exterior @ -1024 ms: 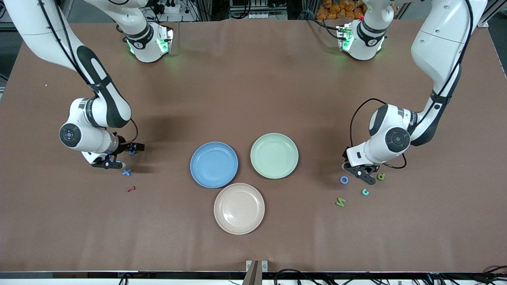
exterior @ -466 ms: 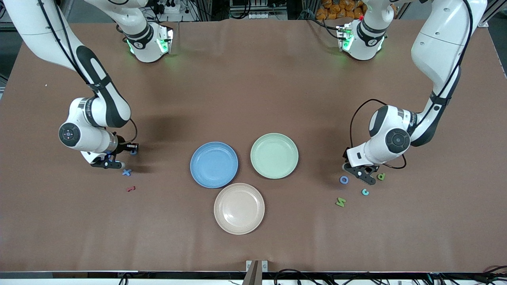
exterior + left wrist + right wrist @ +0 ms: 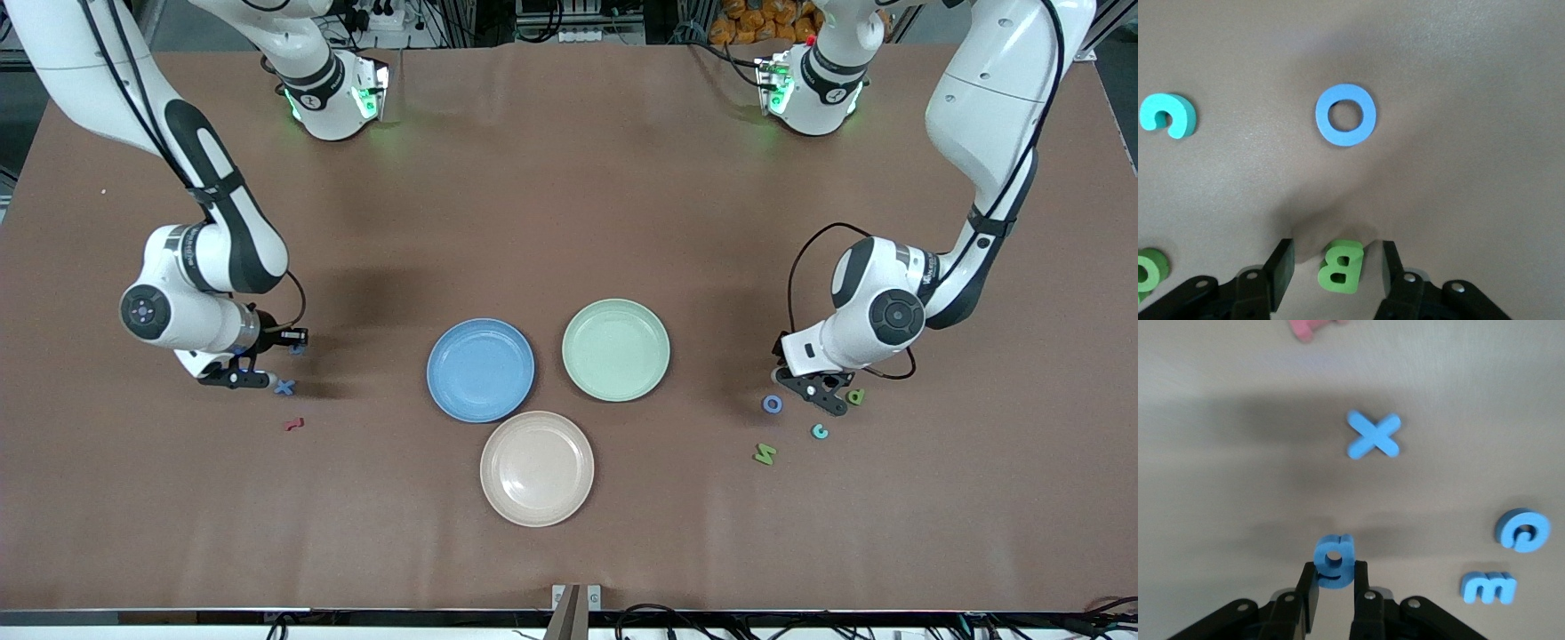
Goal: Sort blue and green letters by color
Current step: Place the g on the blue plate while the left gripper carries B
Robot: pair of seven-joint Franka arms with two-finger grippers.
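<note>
My right gripper (image 3: pixel 1333 569) is shut on a blue letter g (image 3: pixel 1333 552), just over the table at the right arm's end (image 3: pixel 238 378). A blue X (image 3: pixel 1373 435) lies beside it (image 3: pixel 284 387), and two more blue letters (image 3: pixel 1489 587) lie close by. My left gripper (image 3: pixel 1338 257) is open and low at the left arm's end (image 3: pixel 813 391), its fingers on either side of a green B (image 3: pixel 1341 272) without touching it. Around it lie a blue O (image 3: pixel 773 404), a teal C (image 3: pixel 820 431), a green N (image 3: pixel 765 454) and another green letter (image 3: pixel 855 396).
Three bare plates sit mid-table: blue (image 3: pixel 480 370), green (image 3: pixel 615 349), and a beige one (image 3: pixel 536 468) nearer the camera. A dark red letter (image 3: pixel 293 424) lies near the blue X, nearer the camera.
The right gripper has shut on the blue g and shifted a little toward the right arm's end of the table. The left gripper's fingers have drawn slightly closer together around the green B.
</note>
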